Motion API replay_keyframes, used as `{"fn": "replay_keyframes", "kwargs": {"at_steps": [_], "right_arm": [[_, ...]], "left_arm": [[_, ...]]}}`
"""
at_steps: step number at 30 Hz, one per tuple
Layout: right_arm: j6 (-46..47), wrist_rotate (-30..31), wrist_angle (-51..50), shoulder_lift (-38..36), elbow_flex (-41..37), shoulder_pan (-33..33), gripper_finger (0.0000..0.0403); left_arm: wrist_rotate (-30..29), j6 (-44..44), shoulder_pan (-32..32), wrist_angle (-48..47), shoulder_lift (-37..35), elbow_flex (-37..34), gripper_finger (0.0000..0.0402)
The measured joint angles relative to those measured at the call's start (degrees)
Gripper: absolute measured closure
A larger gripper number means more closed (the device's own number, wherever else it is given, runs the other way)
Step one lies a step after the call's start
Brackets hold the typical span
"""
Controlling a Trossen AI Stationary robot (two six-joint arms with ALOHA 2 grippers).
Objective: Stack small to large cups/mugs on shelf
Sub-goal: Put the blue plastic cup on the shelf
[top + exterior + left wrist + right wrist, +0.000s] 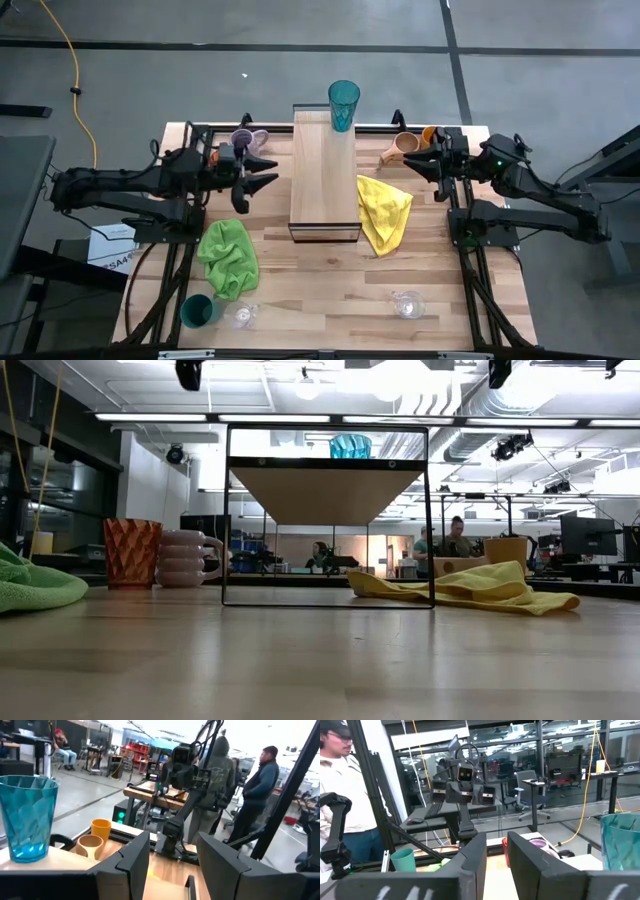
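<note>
Standing on the shelf [325, 170]: one teal tumbler [343, 104]; seven cups remain off it.

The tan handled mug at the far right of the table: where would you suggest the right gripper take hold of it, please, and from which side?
Probably across the rim and wall of the tan handled mug, coming from the right gripper side. It stands upright, mouth up, with its handle pointing toward the shelf, away from that gripper, and the orange cup sits close behind it.
</note>
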Motion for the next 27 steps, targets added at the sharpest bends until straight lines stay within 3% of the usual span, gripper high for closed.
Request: {"fn": "replay_keyframes", "kwargs": {"at_steps": [7,27], "right_arm": [[1.37,0.00,0.00,-0.09,0.02,0.00,0.0334],[2.85,-0.44,-3.79,-0.08,0.04,-0.02,0.0334]], "left_arm": [[-1.44,5.18,0.11,0.16,-1.08,1.43,0.0252],[-3.52,5.17,0.11,-0.41,-1.02,2.16,0.0252]]}}
